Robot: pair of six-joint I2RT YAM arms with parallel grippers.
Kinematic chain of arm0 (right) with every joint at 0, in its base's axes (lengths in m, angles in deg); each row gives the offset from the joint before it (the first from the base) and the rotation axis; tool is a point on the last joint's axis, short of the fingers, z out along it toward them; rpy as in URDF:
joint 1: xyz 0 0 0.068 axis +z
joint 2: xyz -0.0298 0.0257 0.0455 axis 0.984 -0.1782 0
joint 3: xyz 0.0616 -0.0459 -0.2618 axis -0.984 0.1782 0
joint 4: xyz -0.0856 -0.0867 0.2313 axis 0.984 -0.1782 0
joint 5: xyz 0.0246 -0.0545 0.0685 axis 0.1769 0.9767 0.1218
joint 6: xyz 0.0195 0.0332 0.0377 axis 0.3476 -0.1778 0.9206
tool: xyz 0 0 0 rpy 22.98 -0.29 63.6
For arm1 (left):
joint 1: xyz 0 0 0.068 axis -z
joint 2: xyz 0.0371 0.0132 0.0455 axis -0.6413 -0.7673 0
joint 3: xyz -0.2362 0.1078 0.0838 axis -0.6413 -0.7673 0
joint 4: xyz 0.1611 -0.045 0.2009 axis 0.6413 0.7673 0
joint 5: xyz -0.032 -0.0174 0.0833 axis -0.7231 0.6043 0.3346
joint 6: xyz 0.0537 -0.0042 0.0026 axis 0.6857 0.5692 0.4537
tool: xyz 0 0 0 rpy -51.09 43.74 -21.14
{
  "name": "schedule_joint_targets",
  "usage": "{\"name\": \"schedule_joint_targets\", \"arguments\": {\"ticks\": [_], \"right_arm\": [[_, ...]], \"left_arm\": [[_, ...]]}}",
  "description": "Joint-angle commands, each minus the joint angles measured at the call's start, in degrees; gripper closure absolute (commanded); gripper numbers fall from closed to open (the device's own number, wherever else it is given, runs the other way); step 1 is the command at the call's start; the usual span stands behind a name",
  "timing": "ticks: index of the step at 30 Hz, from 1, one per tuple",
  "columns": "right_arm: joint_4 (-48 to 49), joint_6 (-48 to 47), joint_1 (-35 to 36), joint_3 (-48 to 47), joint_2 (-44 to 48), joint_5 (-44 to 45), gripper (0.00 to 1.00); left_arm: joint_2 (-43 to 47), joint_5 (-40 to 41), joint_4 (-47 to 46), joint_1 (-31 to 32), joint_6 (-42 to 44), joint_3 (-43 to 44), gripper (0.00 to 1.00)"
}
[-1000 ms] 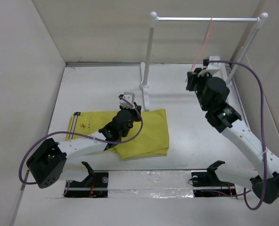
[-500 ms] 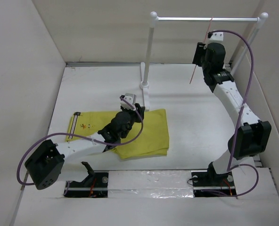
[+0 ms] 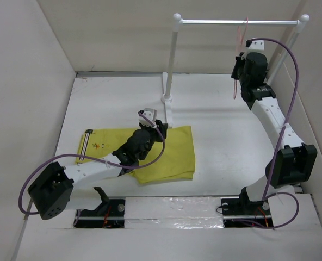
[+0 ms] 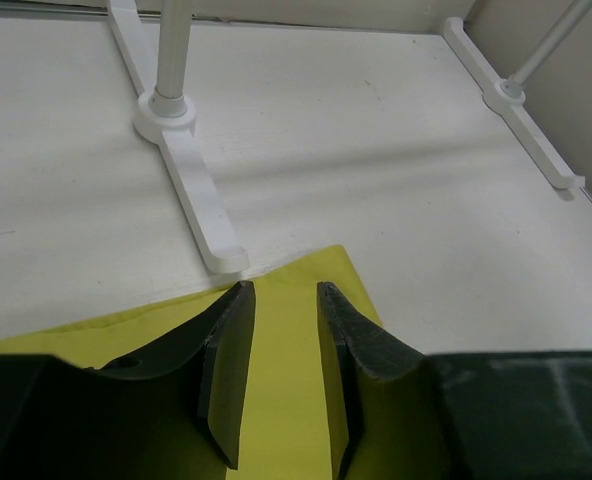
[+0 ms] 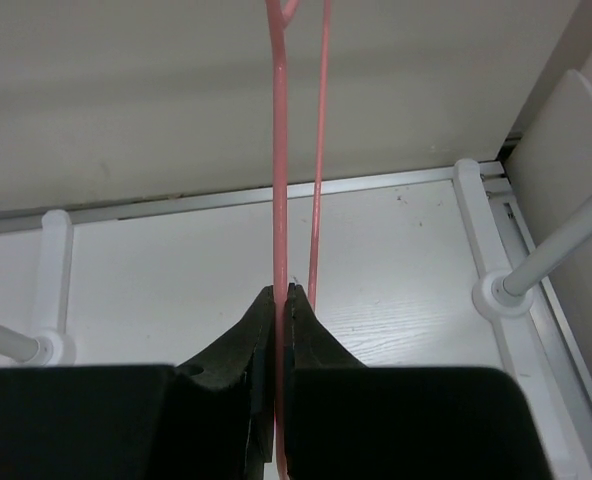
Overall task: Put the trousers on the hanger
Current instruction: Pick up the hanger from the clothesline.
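The trousers lie flat on the smooth white table at about 7 o'clock from its middle in the top view. They form a soft, mustard-yellow folded rectangle with a matte weave and a thin striped band along the 9 o'clock end. The left gripper hangs low over the cloth's far edge. In the left wrist view its two dark, wedge-shaped fingers stand released with a narrow gap, the yellow fabric showing between them. The flat white plastic foot of the rail lies just beyond at 11 o'clock. The rail is a slim shiny metal bar carried on two rounded white posts, running across the far side of the table from 12 to 2 o'clock. The hanger, a thin pinkish-red wire, hangs seen nearly edge-on, with its hook over the bar at about 1 o'clock. The right gripper is raised to it. In the right wrist view the black tapered fingertips are clenched tight on one glossy wire strand, and a second strand runs just beside it.
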Motion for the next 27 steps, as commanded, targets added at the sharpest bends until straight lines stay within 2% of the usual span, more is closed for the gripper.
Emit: {"name": "schedule_joint_targets", "arguments": {"ticks": [1,2,3,6,14,21,24,25,27], "right_arm": [[6.21,-1.59,0.14,-0.02,4.41,-1.89,1.00],[6.13,-1.86,0.14,-0.03,5.11,-1.81,1.00],[6.21,-2.03,-0.38,0.24,5.90,-1.72,1.00],[6.22,-2.12,-0.39,1.99,8.37,-2.42,1.00],[8.94,1.30,-0.39,16.48,15.04,-5.84,1.00],[11.66,3.76,5.75,32.65,21.37,-5.76,1.00],[12.19,4.55,8.83,39.76,23.92,-6.81,1.00],[12.02,4.73,9.45,39.79,23.93,-6.90,1.00],[10.88,4.91,10.59,43.03,25.50,-7.08,1.00]], "left_arm": [[1.99,-1.16,-2.25,0.28,-0.05,-0.27,0.71],[2.25,-1.42,-3.30,0.28,-0.14,-0.62,0.67],[2.52,-1.60,-4.01,0.28,0.03,-1.06,0.57],[2.43,-2.04,-3.40,0.28,-0.23,-0.72,0.49],[2.96,-6.07,-4.36,0.28,-0.76,0.51,0.48],[0.95,-10.12,-4.01,0.81,-4.00,5.52,0.48],[-4.04,-13.10,-1.56,0.81,-6.47,13.57,0.46],[-5.46,-13.12,-0.68,0.81,-6.82,13.61,0.46],[-10.72,-13.64,1.08,0.81,-7.35,19.48,0.46]]}}
